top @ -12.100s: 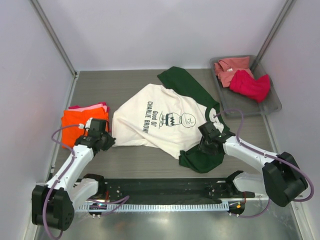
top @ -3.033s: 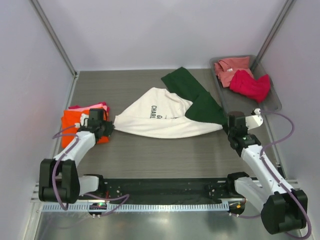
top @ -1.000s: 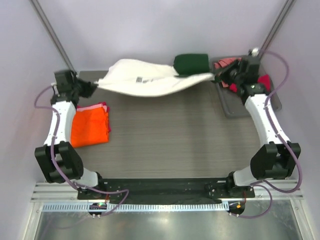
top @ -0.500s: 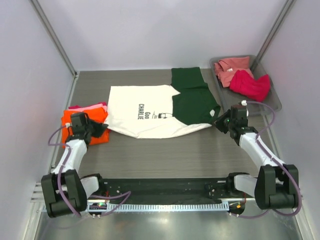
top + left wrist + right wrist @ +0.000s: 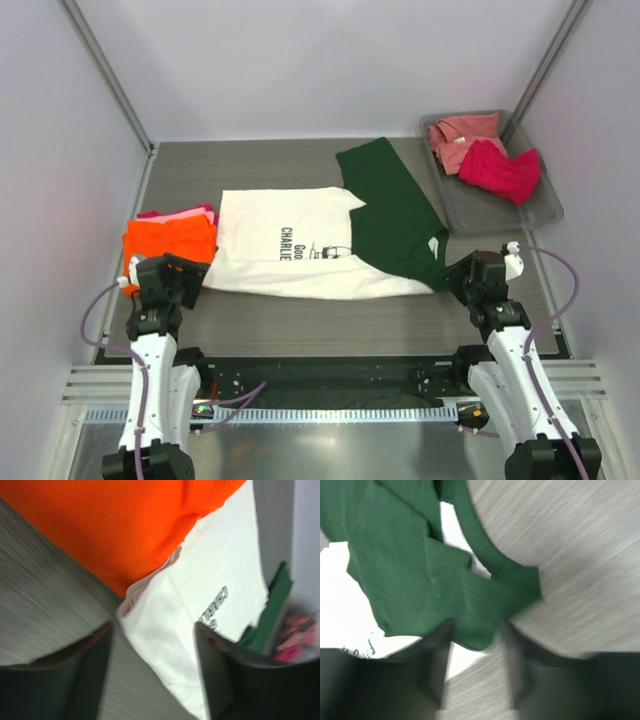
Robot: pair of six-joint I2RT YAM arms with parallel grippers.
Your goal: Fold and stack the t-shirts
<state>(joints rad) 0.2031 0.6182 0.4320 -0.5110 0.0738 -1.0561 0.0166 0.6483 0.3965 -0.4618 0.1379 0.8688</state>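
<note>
The cream Charlie Brown t-shirt (image 5: 300, 245) lies partly folded mid-bench (image 5: 320, 318), seemingly awaiting its remaining folds, beside the folded orange and pink stack (image 5: 170, 243), with the left hand (image 5: 152, 630) and right hand (image 5: 477, 630) both spread, pinching nothing, while the salmon tee (image 5: 462, 132) and crimson tee (image 5: 500, 170) wait bunched in the tray (image 5: 548, 208).

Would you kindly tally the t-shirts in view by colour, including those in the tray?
cream t-shirt with green sleeves: 1
orange t-shirt: 1
pink t-shirt, only its edge showing under the orange one: 1
dark pink t-shirt, only its edge showing under the pink one: 1
salmon t-shirt: 1
crimson t-shirt: 1
Total: 6
</note>
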